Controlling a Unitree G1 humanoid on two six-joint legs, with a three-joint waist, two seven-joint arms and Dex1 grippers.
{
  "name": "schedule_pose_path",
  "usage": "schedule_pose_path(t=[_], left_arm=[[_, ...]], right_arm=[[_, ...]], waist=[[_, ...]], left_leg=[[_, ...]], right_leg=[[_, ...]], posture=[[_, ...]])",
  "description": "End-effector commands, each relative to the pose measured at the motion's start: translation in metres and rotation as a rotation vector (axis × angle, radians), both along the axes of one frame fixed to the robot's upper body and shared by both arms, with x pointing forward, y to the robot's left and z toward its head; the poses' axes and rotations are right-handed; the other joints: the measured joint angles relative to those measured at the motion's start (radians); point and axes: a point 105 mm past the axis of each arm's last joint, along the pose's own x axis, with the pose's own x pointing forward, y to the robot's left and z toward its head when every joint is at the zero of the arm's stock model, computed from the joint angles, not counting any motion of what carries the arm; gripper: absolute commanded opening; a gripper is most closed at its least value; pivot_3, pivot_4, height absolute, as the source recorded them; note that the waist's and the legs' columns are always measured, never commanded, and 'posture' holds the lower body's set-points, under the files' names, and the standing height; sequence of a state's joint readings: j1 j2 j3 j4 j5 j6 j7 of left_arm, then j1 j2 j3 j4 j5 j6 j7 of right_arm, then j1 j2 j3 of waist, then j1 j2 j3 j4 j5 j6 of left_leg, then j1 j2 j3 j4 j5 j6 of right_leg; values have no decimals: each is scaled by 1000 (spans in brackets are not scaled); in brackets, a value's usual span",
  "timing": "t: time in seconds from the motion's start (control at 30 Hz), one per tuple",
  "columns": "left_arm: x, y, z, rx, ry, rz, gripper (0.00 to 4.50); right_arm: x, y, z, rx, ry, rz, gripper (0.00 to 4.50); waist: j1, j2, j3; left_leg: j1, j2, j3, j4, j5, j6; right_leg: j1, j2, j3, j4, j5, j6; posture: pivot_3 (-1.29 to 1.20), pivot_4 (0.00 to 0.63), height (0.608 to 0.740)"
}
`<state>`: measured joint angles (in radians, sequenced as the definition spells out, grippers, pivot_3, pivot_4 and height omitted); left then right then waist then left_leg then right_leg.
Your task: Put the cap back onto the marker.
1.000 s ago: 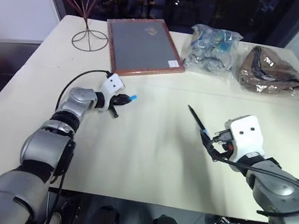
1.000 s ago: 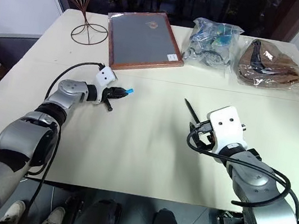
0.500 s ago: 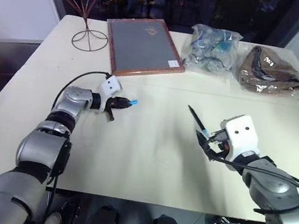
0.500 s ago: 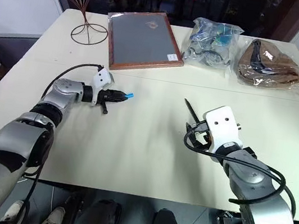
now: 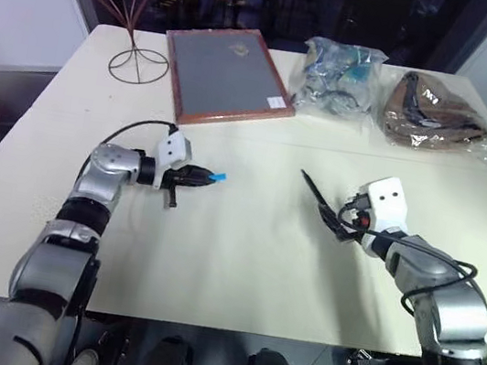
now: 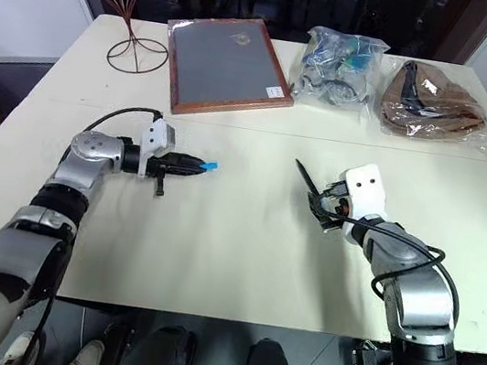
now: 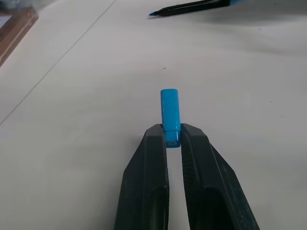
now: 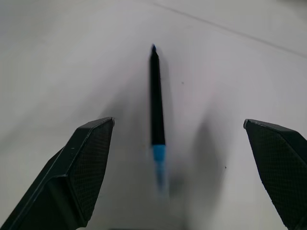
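The right gripper (image 8: 180, 158) has moved forward over the table (image 5: 241, 256) and now straddles the lying marker (image 8: 155, 98), jaws spread wide and empty (ready to pinch), while the left gripper (image 7: 173, 136) stays clamped on the cap (image 7: 170, 115).

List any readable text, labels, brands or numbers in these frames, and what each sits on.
None can be read.
Framed board: small white sticker at one corner and a faint mark on the panel, both too small to read.
Clear bag and brown bag: no legible print.
Cap and marker: no markings visible.
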<state>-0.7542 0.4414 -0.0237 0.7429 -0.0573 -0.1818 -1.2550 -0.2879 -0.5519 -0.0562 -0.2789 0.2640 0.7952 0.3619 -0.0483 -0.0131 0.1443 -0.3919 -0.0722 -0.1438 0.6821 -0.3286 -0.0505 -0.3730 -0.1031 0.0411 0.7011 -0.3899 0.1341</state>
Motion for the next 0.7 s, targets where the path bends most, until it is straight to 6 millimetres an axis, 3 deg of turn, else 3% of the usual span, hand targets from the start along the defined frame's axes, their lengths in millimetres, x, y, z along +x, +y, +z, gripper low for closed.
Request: schedule_pose_path(t=[0.03,0.3,0.63,0.7], left_arm=[[-6,1,21,-33,-69,11,34],[-25,4,33,-86,-74,68,34],[-32,7,36,-87,-84,99,34],[-31,7,35,-86,-82,103,0]], right_arm=[[11,2,4,-10,-37,36,4500],[30,2,-17,-44,1,66,4500],[22,4,-31,-48,68,112,4500],[18,3,-32,-48,81,118,3994]], waist=[[-2,0,0],[-10,1,0],[-14,1,-1],[-14,1,-1]], left_leg=[[0,0,0,0,0,0],[0,0,-2,0,0,0],[0,0,-2,1,0,0],[0,0,-2,1,0,0]], right_leg=[[0,0,0,0,0,0],[1,0,0,0,0,0],[1,0,0,-1,0,0],[1,0,0,-1,0,0]], posture=[[0,150,740],[0,150,740],[0,150,740],[0,150,740]])
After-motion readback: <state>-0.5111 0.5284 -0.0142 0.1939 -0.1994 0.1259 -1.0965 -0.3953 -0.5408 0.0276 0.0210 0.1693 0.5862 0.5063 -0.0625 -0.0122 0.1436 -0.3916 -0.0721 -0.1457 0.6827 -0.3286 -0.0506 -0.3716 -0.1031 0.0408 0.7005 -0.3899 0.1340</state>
